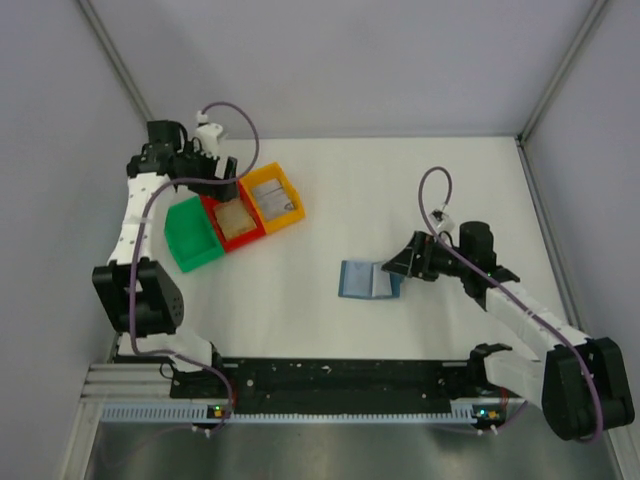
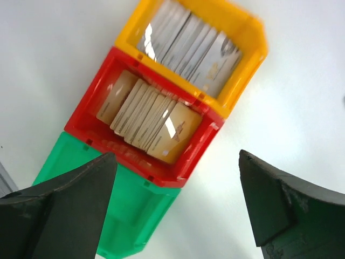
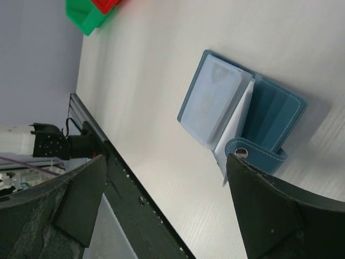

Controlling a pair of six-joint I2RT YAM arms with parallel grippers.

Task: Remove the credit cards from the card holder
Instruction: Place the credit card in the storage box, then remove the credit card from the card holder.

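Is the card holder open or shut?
Open. The card holder lies spread on the table, panels apart, clear pocket leaf facing up, snap tab undone.

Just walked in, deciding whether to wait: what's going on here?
Two robot arms are emptying a card holder into trays. The left gripper hangs open and empty above the red tray, which holds a row of beige cards; the yellow tray beside it holds pale cards. The right gripper is open next to the card holder, which lies unfolded on the table.
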